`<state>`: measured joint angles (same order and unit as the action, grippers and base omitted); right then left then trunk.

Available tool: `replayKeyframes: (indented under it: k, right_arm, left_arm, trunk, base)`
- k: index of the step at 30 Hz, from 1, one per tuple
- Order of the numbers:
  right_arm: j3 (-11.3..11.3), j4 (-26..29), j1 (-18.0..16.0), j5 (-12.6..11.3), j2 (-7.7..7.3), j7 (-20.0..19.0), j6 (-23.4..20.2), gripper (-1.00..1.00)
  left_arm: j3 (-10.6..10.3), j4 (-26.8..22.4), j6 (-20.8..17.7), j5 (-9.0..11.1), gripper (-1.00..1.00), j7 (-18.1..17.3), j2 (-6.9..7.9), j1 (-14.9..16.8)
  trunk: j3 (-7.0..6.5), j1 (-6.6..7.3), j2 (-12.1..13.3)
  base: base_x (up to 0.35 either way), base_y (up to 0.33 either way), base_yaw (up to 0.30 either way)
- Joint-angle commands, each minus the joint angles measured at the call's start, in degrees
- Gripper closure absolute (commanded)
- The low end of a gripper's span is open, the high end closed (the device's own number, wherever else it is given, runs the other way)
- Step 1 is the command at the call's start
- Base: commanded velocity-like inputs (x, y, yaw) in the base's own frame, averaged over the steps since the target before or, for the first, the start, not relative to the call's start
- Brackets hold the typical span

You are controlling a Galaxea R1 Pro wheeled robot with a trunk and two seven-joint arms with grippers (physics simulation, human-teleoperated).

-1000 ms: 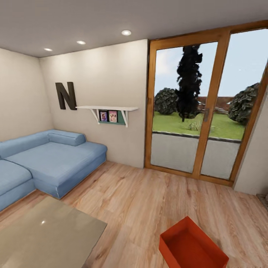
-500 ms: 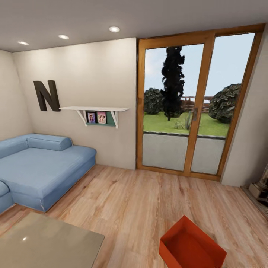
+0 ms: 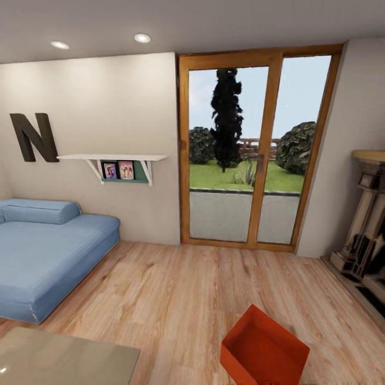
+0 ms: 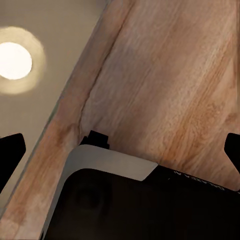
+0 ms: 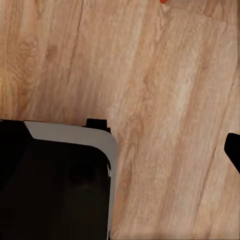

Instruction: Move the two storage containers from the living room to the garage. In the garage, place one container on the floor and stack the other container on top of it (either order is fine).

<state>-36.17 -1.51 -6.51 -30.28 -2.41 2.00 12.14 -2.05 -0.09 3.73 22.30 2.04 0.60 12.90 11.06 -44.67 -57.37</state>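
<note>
One orange-red open-top storage container [image 3: 264, 350] sits on the light wood plank floor [image 3: 203, 289] of the living room, low in the head view and just right of centre. A corner of it points toward me. A speck of the same orange [image 5: 163, 1] touches the border of the right wrist view. My left gripper [image 4: 120, 150] hangs open over the wood floor, with one dark fingertip [image 4: 10, 150] at each side of its view and nothing between them. My right gripper [image 5: 120, 150] also looks open and empty, with one fingertip [image 5: 233, 150] showing.
A blue sofa [image 3: 48, 251] fills the left side and a glass-topped table [image 3: 59, 358] lies at the lower left. Wood-framed glass doors [image 3: 251, 155] stand ahead. A fireplace surround [image 3: 369, 224] is at the right. My black and white base [image 4: 125, 200] shows under both wrists.
The head view has swung to the right: the sofa, the letter N and the doors slid left and the fireplace came into sight. The container stays on the floor.
</note>
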Motion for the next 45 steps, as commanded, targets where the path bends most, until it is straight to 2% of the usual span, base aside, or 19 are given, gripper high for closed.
replayKeyframes:
  k: [1,26,45]
  right_arm:
    - [-0.5,-0.2,-0.1,-0.4,0.04,0.0,0.3,-1.0]
    - [-0.4,-0.2,-0.1,-0.5,0.04,0.0,0.3,-1.0]
    - [-0.5,-0.2,0.0,-0.5,0.04,0.0,0.3,-1.0]
  left_arm:
    - [-0.2,0.0,0.1,0.3,-1.0,0.1,0.0,0.0]
    - [-0.2,0.0,0.1,0.3,-1.0,0.1,0.03,0.0]
    - [-0.2,0.0,0.1,0.2,-1.0,0.1,0.02,0.0]
  trunk:
    - [0.08,0.0,-0.1]
    - [0.08,0.0,-0.1]
    - [0.08,0.0,-0.1]
  base:
    - [0.002,0.005,-0.249]
    - [0.004,0.0,-0.249]
    - [0.287,0.015,-0.249]
